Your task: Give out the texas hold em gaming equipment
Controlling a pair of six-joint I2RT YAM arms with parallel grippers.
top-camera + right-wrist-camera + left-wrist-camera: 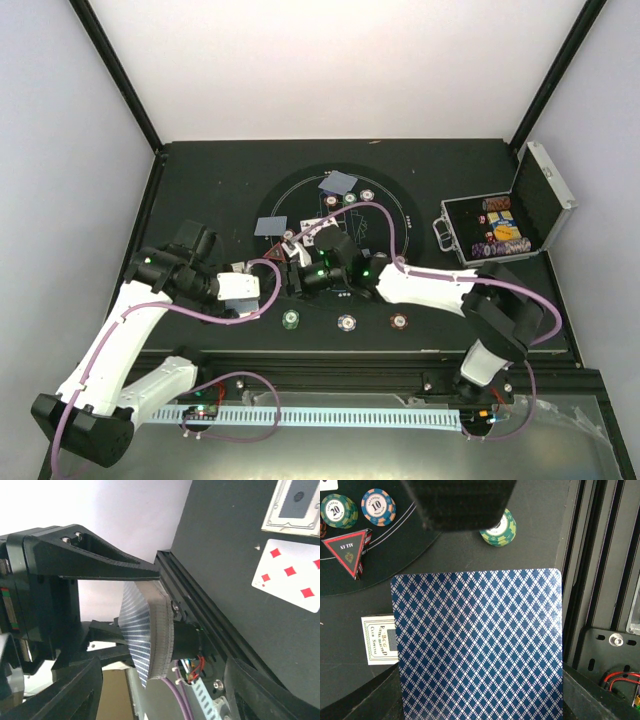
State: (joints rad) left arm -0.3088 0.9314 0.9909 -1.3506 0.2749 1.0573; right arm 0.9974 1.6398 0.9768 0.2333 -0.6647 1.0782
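My left gripper (pixel 243 290) is shut on a deck of blue diamond-backed cards (pixel 477 645), which fills the left wrist view. My right gripper (pixel 300 273) is open right at the deck's far end. In the right wrist view the deck (pixel 157 630) shows edge-on between my right fingers, its top card bowed away. A red triangle marker (pixel 347 551), a green 20 chip (pixel 337 510), a blue 10 chip (pixel 378 505) and a green chip (pixel 500 528) lie on the mat. A face-up diamonds card (pixel 290 575) lies flat.
A round black mat (pixel 400 215) holds two dealt cards (pixel 340 183) and chips near its far rim. Three chips (pixel 346 322) lie in a row at the near edge. The open silver case (pixel 540 195) with chips stands at the right. A printed card (pixel 380 640) box lies beside the deck.
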